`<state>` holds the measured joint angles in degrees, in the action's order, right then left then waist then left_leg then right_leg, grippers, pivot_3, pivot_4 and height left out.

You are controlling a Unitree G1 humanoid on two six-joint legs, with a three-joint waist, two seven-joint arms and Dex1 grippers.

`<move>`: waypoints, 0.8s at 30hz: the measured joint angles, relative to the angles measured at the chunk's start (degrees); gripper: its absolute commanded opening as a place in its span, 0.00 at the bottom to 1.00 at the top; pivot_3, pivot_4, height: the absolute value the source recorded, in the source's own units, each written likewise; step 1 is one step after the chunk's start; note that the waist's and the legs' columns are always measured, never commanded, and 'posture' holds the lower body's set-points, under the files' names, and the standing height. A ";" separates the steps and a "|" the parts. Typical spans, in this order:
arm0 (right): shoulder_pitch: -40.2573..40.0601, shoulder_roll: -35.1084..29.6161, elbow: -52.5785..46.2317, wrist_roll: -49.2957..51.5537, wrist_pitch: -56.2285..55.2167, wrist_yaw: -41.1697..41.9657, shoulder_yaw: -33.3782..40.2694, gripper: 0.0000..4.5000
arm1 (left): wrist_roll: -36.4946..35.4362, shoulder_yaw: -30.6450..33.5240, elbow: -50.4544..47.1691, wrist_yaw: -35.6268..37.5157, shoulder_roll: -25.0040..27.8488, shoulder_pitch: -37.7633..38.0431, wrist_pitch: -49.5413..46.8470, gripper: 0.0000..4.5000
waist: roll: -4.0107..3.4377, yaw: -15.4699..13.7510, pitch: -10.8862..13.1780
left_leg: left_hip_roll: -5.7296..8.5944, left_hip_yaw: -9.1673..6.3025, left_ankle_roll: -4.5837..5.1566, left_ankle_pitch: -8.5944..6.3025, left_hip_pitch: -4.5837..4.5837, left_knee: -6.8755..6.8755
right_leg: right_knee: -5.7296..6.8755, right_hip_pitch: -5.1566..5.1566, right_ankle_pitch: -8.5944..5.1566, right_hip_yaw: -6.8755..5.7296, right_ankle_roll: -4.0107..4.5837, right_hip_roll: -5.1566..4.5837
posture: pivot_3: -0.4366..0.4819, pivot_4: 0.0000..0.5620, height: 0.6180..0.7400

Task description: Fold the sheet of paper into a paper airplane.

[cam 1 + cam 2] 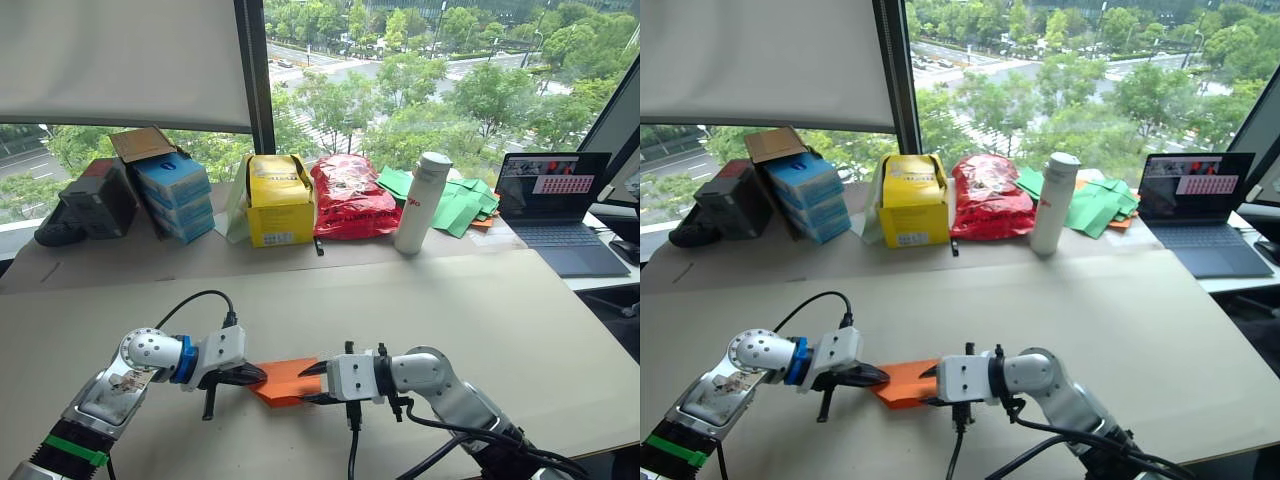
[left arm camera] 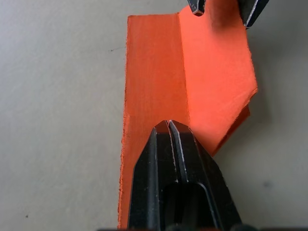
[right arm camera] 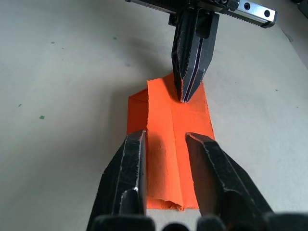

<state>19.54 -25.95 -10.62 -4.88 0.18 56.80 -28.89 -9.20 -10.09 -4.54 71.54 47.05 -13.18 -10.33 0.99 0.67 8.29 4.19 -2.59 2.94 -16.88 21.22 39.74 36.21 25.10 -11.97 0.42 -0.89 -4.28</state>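
While the folded orange sheet of paper (image 1: pixel 283 381) lay low-centre on the table (image 1: pixel 480 310), we noted the left gripper (image 2: pixel 169 126) closed, tips pressing its centre crease, and the right gripper (image 3: pixel 165 139) narrowly open over its opposite end.

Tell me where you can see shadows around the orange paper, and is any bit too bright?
In the left wrist view the sheet of paper throws a soft grey shadow on the table along its angled edge. In the right wrist view a faint shadow lies beside the left gripper. In the left eye view the window is brightest.
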 measured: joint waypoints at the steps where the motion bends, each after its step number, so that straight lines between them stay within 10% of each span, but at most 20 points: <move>1: 0.01 0.00 0.00 -0.15 0.00 0.02 0.00 0.00 | 0.00 0.00 0.03 0.00 0.05 0.00 0.05 0.00 | 0.00 0.00 0.00 | 0.00 0.00 0.00 0.00 0.00 0.00 | 0.00 0.00 0.00 0.00 0.00 0.00 | 0.48 0.27 1.00; 24: 7.92 4.64 4.79 1.91 13.14 0.56 0.80 0.00 | 0.00 0.18 4.08 -0.04 0.48 0.20 6.75 0.00 | -0.01 0.08 -0.01 | 0.00 -0.01 -0.02 0.02 -0.01 0.00 | 0.03 0.01 0.01 0.00 0.01 -0.01 | 0.48 0.27 1.00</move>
<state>27.45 -21.31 -5.83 -2.97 13.33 57.36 -28.09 -9.20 -9.91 -0.46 71.50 47.53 -12.98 -3.58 0.98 0.75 8.28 4.19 -2.60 2.92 -16.87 21.22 39.74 36.24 25.12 -11.97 0.42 -0.88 -4.29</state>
